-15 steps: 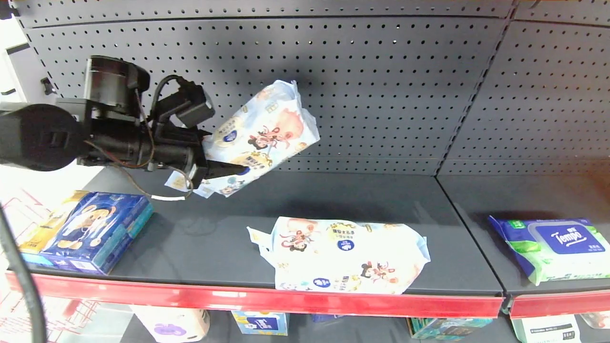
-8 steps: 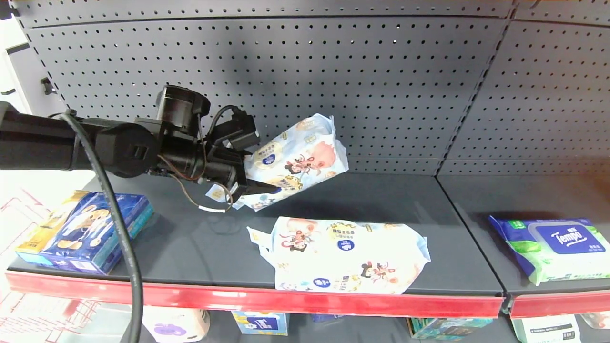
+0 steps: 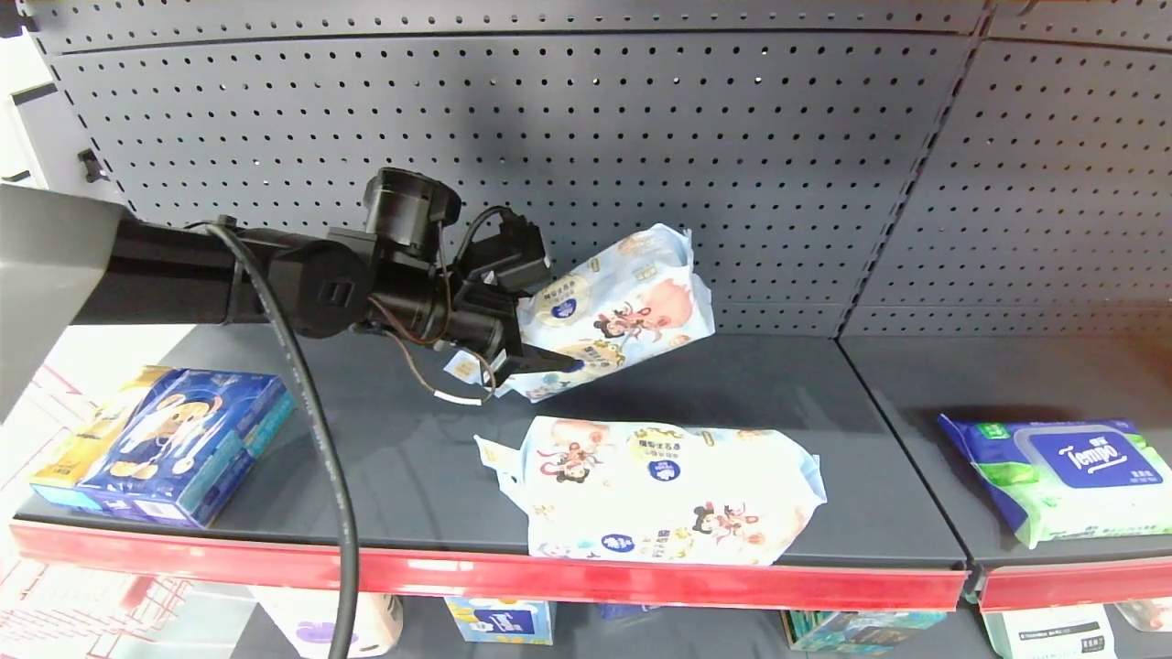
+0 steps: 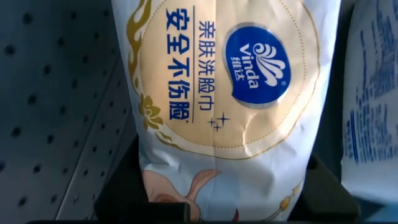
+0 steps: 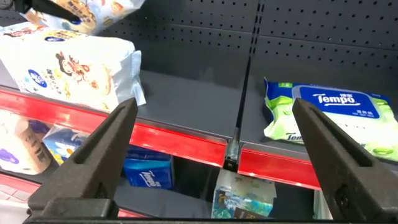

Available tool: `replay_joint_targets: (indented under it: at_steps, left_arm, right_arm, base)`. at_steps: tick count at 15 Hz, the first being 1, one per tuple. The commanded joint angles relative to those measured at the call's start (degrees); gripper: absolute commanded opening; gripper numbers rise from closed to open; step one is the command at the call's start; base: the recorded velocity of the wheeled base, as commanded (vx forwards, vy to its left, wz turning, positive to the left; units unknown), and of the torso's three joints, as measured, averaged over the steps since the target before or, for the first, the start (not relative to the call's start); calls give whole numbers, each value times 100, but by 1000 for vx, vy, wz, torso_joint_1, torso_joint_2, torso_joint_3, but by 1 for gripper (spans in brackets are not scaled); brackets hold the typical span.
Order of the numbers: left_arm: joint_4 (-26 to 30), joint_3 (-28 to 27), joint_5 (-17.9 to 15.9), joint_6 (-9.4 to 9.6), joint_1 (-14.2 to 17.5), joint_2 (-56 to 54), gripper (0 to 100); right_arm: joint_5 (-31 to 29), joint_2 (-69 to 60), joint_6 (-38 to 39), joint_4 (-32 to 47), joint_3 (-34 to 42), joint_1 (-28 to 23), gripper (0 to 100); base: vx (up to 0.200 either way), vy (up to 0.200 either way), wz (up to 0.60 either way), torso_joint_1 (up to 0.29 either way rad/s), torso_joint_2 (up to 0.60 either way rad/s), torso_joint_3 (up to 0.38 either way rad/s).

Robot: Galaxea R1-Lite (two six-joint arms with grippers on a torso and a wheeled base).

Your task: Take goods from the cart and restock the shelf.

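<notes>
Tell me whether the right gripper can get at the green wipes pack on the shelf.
Probably yes: the right gripper is open and faces the shelf, and the green wipes pack lies near the front edge with nothing on or before it.

The pack [image 3: 641, 302] held in the left gripper [image 3: 548, 329] is thin plastic film, glossy and crinkled. The second pack [image 3: 655, 490] is the same soft film. The gripper itself looks like matt black plastic (its cable [image 3: 322, 439] a smooth, rubbery black). The shelf [image 3: 732, 384] is dark grey painted metal, matt with a faint sheen, and the pegboard [image 3: 641, 137] is the same, punched with holes. The red rail [image 3: 513, 575] shines like plastic. The box [image 3: 179, 444] is glossy card and the wipes [image 3: 1062, 476] glossy film.
</notes>
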Motion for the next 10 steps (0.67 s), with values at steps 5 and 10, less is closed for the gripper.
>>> replay_joint_targets:
  at_steps: [5,10]
  left_arm:
    - [4,-76,6,-2,-101,127,0]
    - [4,-32,6,6,-101,119,100]
  right_arm:
    - [1,20,-1,-2,26,1,100]
    - [1,20,-1,-2,26,1,100]
  base:
    - [0,0,0,0,0,0]
    - [0,0,0,0,0,0]
